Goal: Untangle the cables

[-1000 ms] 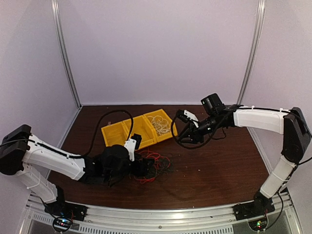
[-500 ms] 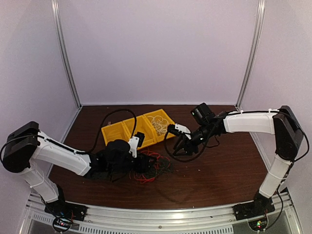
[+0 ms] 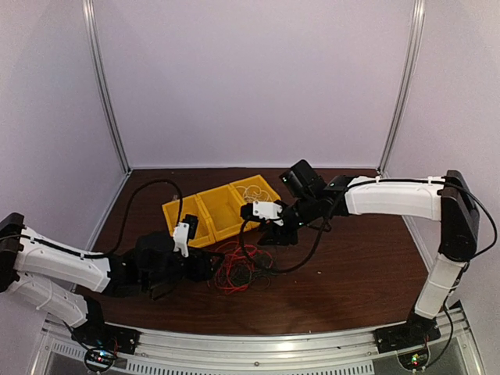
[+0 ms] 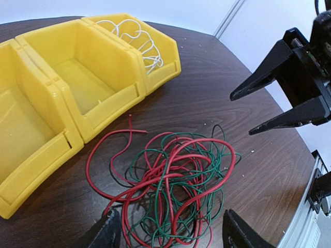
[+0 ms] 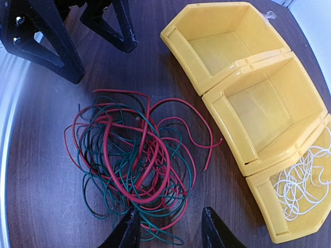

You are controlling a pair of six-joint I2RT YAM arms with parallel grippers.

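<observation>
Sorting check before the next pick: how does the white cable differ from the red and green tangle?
The white cable lies alone inside an end yellow bin; the red and green tangle lies on the table. The white cable is one colour; the tangle interweaves two. Both are thin, loosely looped wires.

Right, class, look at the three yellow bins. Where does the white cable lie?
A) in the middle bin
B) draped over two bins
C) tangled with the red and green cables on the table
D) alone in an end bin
D: the white cable lies coiled inside the end bin. The middle bin beside it is bare, and the red and green tangle sits apart on the table.
</observation>
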